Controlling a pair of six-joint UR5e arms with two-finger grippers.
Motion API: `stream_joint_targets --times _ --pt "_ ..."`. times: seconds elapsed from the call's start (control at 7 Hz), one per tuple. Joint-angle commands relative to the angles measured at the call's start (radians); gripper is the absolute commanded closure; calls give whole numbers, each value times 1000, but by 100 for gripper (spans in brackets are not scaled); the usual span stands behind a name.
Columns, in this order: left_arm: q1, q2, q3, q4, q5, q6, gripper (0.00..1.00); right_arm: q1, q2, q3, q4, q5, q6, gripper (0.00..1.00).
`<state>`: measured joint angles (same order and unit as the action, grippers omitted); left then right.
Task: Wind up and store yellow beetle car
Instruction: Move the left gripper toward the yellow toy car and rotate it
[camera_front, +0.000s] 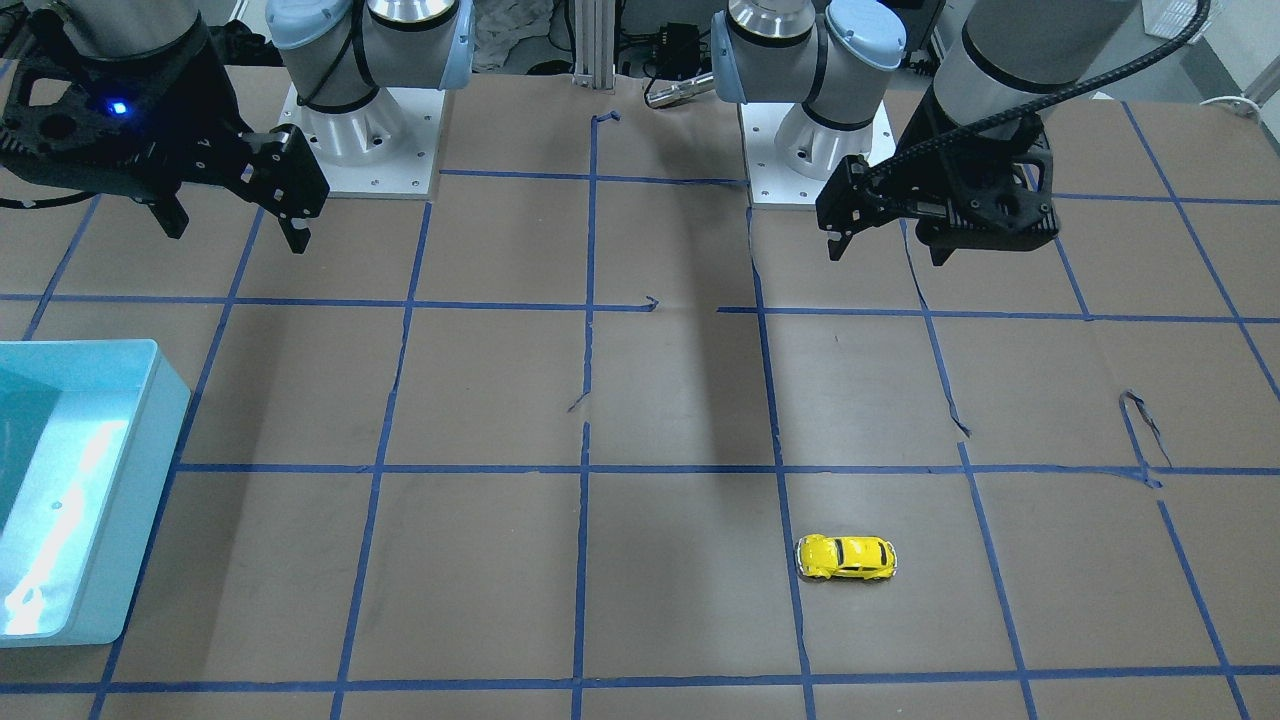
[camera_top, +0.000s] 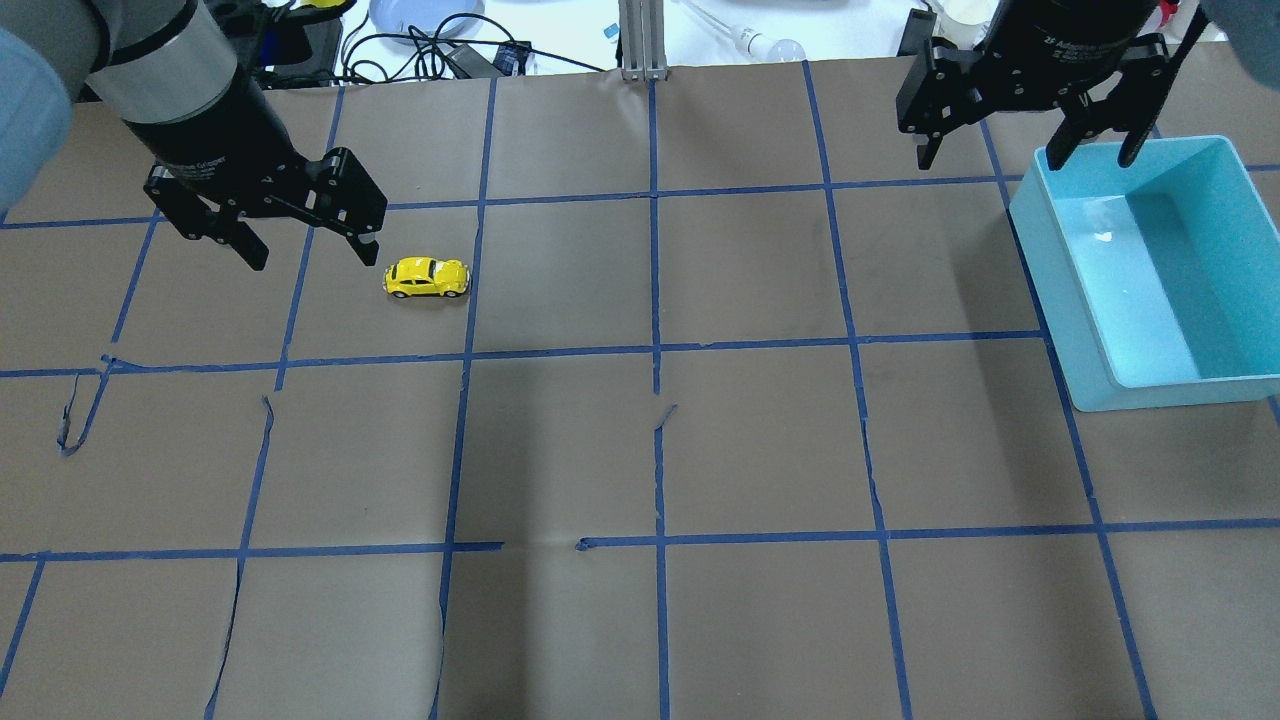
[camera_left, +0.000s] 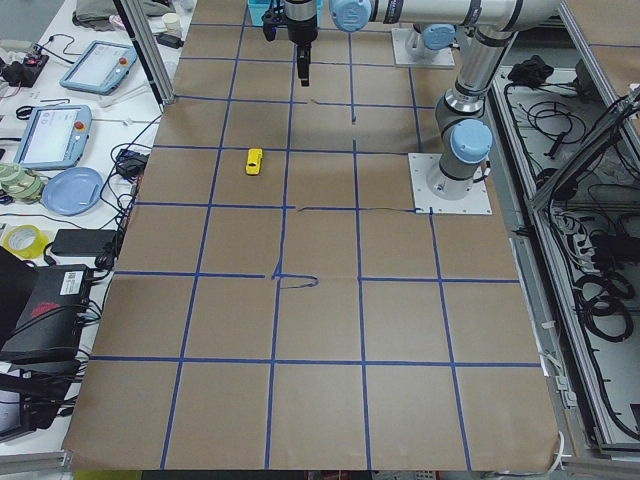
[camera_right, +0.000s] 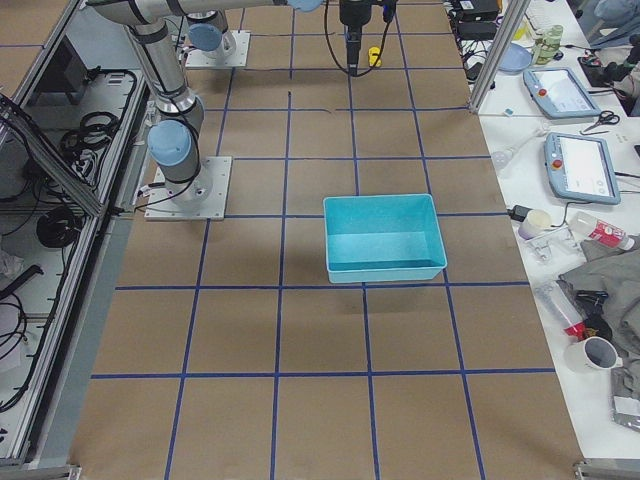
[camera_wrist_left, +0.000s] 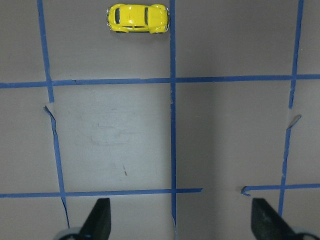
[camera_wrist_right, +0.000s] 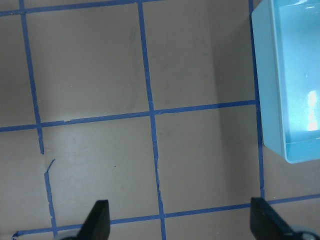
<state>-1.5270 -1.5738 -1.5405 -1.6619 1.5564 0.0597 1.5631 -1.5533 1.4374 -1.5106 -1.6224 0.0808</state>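
We see the left gripper (camera_top: 311, 258) hanging above the table (camera_top: 760, 450) with its fingers spread wide and nothing between them. The yellow beetle car (camera_top: 427, 277) stands on its wheels on the brown paper, ahead of this gripper's fingertips and on the side away from the robot's base. In the left wrist view it sits beyond the open fingers, a little off their midline. Its length runs parallel to the line from one finger to the other. It touches neither finger.

We see the right gripper (camera_front: 235, 235) raised too, its fingers likewise parted and empty. The teal bin (camera_top: 1065, 300) lies on its outer side, the side turned away from the left gripper. We see nothing inside the bin. The car is well apart from this gripper and from the bin.
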Motion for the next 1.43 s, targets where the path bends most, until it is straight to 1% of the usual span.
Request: stream_joint_targets --times 0.0,0.14,0.29,0.43,0.57,0.86,1.0,1.14,1.29 --pt "-5 5 -3 -10 -13 5 0 0 -2 0 9 -2 -7 0" --pt "-4 -3 -1 -9 1 9 0 0 -2 0 7 4 -7 0" --pt "8 -2 -1 -6 -12 12 0 0 -2 -2 3 7 -6 0" --pt "7 -2 -3 -12 -4 12 0 0 -1 -2 -2 4 -4 0" --pt "5 9 -1 -42 -1 12 0 0 -2 -2 -3 7 -4 0" --pt "2 -26 -7 -32 -12 18 0 2 -1 0 -2 10 -3 0" --pt "13 -29 -22 34 -13 17 0 2 -5 5 1 9 -3 0" --pt "11 -31 -44 95 -9 -26 0 2 -5 6 3 9 -3 0" --pt "11 -31 -61 105 -4 -151 0 2 -5 8 7 10 -4 0"
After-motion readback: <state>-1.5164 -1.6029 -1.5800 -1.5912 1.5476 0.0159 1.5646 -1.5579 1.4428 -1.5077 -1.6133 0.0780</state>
